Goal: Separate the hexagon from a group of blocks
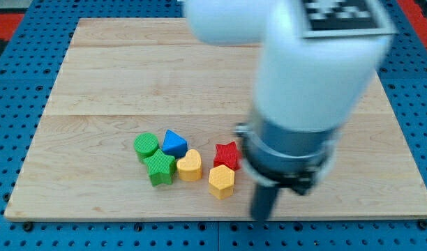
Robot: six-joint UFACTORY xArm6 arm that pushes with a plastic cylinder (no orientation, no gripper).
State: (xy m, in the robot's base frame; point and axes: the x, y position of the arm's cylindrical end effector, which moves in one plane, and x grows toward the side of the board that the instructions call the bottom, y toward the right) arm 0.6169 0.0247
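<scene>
A yellow hexagon [222, 181] sits near the board's bottom edge, at the right end of a group of blocks. A red star [227, 154] touches it from above. A yellow heart [190, 166] lies just to its left. A green star [160, 168], a green cylinder [146, 146] and a blue triangle [174, 143] make up the group's left part. My tip [262, 216] is at the view's bottom, a short way right of and slightly below the hexagon, apart from it.
The blocks lie on a wooden board [130, 70] that rests on a blue pegboard [11, 139]. The arm's large white and grey body [308, 84] fills the view's upper right and hides part of the board.
</scene>
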